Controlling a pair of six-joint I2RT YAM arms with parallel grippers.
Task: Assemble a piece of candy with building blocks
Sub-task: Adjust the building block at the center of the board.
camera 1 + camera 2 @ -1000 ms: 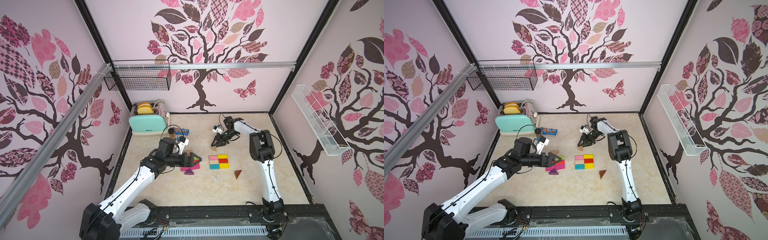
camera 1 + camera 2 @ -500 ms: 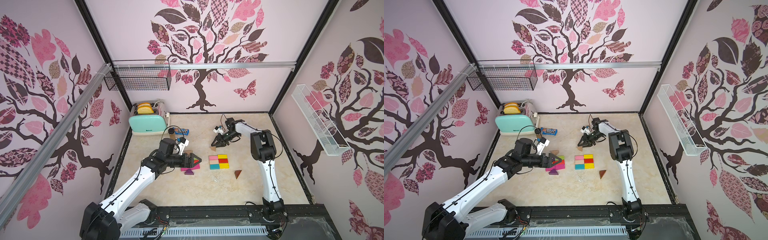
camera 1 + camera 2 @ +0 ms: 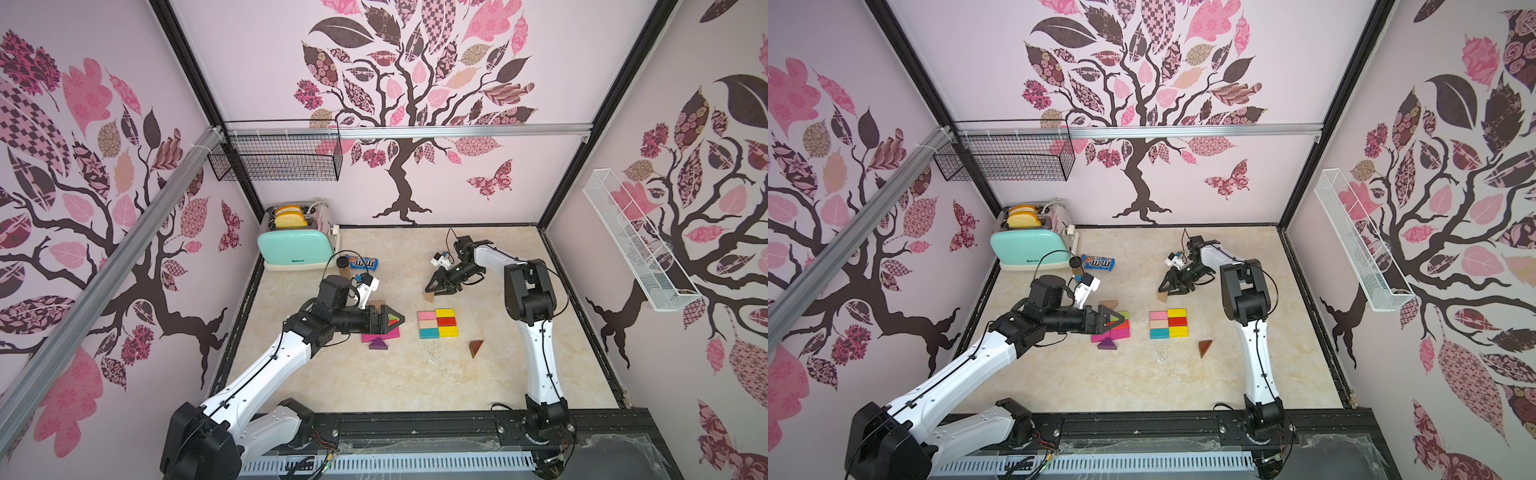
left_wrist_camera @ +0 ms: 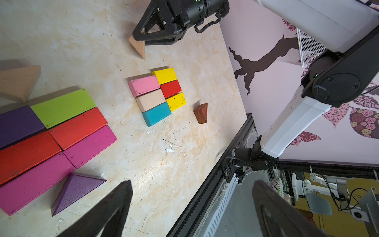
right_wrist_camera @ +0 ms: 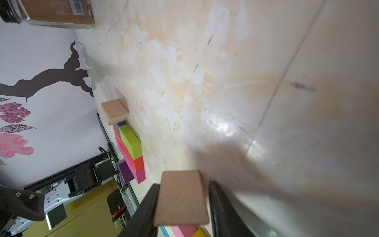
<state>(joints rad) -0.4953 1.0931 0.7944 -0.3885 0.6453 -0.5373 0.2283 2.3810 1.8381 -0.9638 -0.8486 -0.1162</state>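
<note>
Six small building blocks [image 3: 437, 323] [image 4: 158, 95], pink, yellow, red, tan and teal, lie joined in a rectangle at the table's middle. My right gripper [image 3: 430, 289] [image 5: 182, 205] is low over a tan triangle [image 3: 429, 297] [image 5: 181, 197] behind them. Its jaws straddle the triangle, one finger touching it and a thin gap at the other. My left gripper [image 3: 399, 320] [image 4: 192, 197] hangs wide open and empty over larger green, red, magenta and purple blocks [image 4: 61, 127]. A purple triangle [image 3: 377, 344] and a brown triangle [image 3: 476, 347] lie loose.
A mint toaster [image 3: 296, 245] stands at the back left, with a blue M&M's packet [image 3: 363, 262] and a brown black-capped jar [image 3: 343, 268] beside it. Another tan triangle [image 4: 19, 82] lies behind the larger blocks. A wire basket [image 3: 276, 156] and a white rack [image 3: 636, 241] hang on the walls.
The right gripper's jaws have parted a little around the tan triangle, which now rests on the table. The left arm has not moved.
</note>
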